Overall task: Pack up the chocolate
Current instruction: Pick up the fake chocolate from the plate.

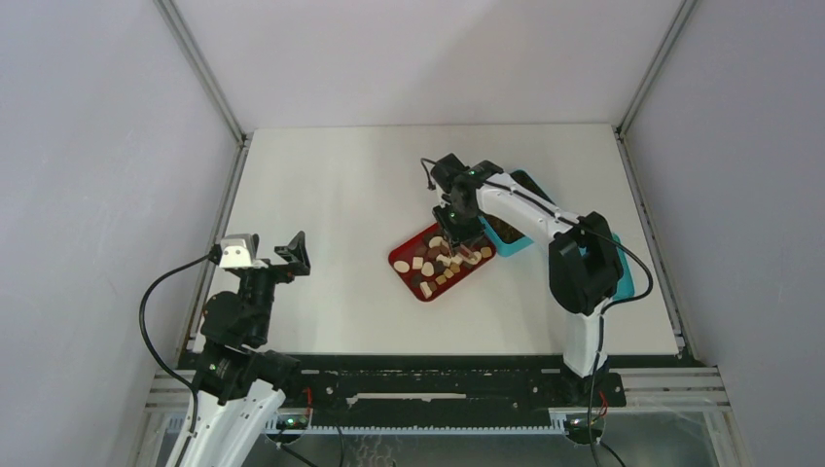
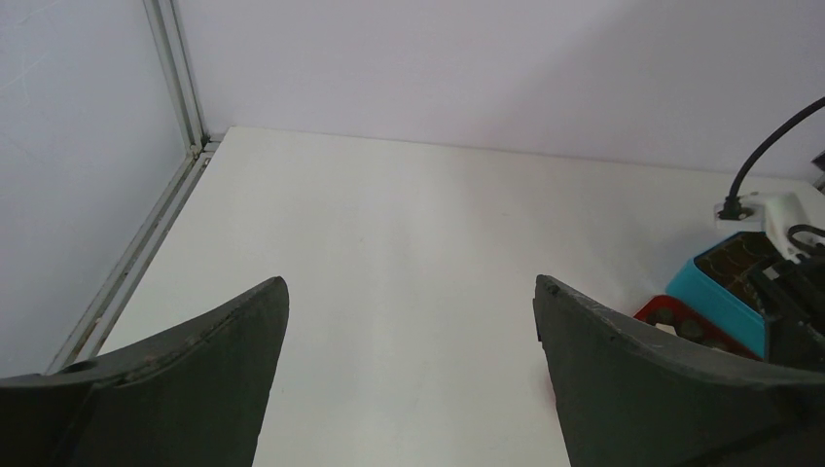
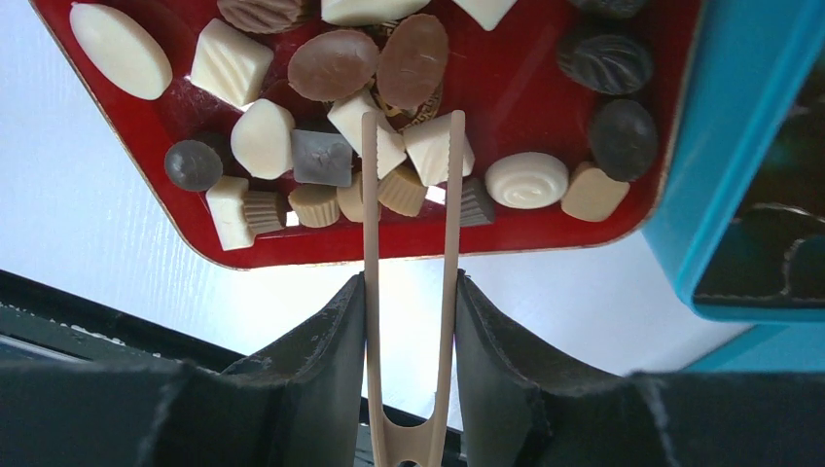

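Observation:
The chocolate (image 3: 526,180) is many small dark, tan and cream-white pieces lying in a red tray (image 3: 506,88), mid-table in the top view (image 1: 416,290). My right gripper (image 3: 409,282) is shut on tan wooden tongs (image 3: 448,243) and hovers over the tray (image 1: 457,233). The tong tips are apart and straddle a cream-white block (image 3: 436,148) near the tray's near edge. I cannot tell whether they touch it. My left gripper (image 2: 411,292) is open and empty, above bare table at the left (image 1: 282,258).
A teal box (image 3: 730,126) with a dark grid insert (image 3: 778,253) stands right of the tray, touching it, and shows in the top view (image 1: 530,185) and the left wrist view (image 2: 720,292). Metal frame rails run along the table's left (image 2: 175,68) and right edges.

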Robot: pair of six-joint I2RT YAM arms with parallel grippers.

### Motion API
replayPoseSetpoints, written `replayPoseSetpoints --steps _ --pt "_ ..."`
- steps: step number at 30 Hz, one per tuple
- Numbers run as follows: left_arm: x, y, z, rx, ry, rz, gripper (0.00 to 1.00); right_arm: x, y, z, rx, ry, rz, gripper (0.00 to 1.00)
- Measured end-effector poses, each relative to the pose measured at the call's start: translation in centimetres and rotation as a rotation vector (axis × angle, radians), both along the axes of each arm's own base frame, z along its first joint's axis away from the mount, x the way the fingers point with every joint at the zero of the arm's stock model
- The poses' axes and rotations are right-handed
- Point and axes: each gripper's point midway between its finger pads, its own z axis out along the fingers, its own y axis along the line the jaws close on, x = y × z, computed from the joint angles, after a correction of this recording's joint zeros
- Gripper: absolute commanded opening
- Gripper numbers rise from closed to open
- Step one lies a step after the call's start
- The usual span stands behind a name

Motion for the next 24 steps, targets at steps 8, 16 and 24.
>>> replayPoseSetpoints --steps 8,16,24 --pt "0.0 0.0 -0.1 0.002 0.005 0.000 1.00 -0.9 0.9 -2.0 -0.027 0.052 0.031 0.43" --pt "0.0 0.0 -0.1 0.002 0.005 0.000 1.00 -1.2 0.7 -3.7 -0.071 0.085 0.034 0.43" --pt "0.0 0.0 -0.1 0.002 0.005 0.000 1.00 -0.6 -0.6 -4.1 -0.141 0.056 0.009 0.42"
